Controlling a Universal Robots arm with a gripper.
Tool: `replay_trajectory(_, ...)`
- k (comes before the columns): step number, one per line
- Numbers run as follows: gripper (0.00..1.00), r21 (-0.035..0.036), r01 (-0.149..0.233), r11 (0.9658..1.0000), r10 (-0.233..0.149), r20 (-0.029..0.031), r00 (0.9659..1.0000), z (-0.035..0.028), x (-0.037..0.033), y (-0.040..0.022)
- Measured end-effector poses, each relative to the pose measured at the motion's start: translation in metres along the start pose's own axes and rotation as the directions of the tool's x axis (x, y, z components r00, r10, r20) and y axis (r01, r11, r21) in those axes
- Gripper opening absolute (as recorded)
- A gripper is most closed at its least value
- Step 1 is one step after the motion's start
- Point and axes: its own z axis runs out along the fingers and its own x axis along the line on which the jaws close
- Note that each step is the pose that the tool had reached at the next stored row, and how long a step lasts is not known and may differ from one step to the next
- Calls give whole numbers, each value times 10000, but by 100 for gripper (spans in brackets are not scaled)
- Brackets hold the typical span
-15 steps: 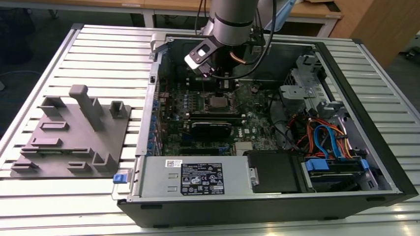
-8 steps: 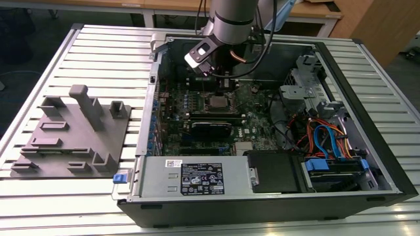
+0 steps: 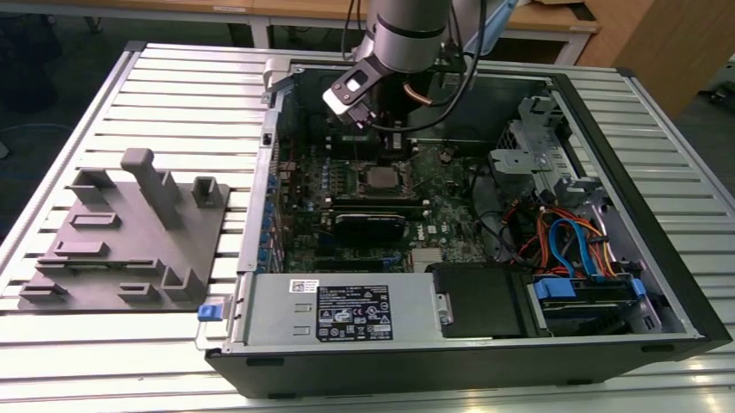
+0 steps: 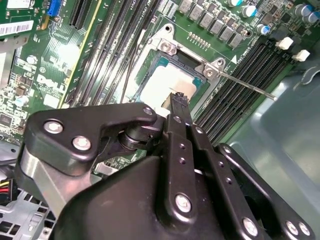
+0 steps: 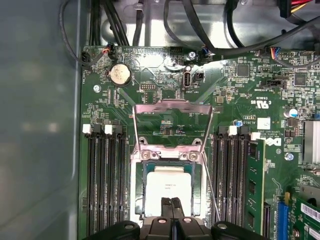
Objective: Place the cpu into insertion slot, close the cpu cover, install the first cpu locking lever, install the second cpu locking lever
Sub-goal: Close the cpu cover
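The cpu point(image 5: 168, 187), a dull silvery square, lies flat in the insertion slot point(image 5: 197, 185) on the green board; it also shows in the second wrist view point(image 4: 167, 85) and the exterior view point(image 3: 377, 179). The cpu cover point(image 5: 172, 104) is swung up and open beyond the socket, with board visible through its window. A thin locking lever point(image 5: 212, 192) stands free beside the socket, also seen as a rod point(image 4: 245, 85). My gripper point(image 5: 171, 207) hovers at the cpu's near edge, fingers pressed together and holding nothing; it hangs over the socket inside the case point(image 3: 387, 146).
Black memory slots point(image 5: 105, 185) flank the socket on both sides, with one stick fitted point(image 5: 252, 190). Cables point(image 5: 150, 20) run along the case wall behind the board. A drive cage point(image 3: 540, 146), power supply point(image 3: 344, 311) and grey fixture block point(image 3: 126, 232) surround the work area.
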Motion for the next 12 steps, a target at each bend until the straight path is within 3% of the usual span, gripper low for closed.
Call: replay_trajectory(12,10,0,0,10000,0,5,10000,-39,0,-1)
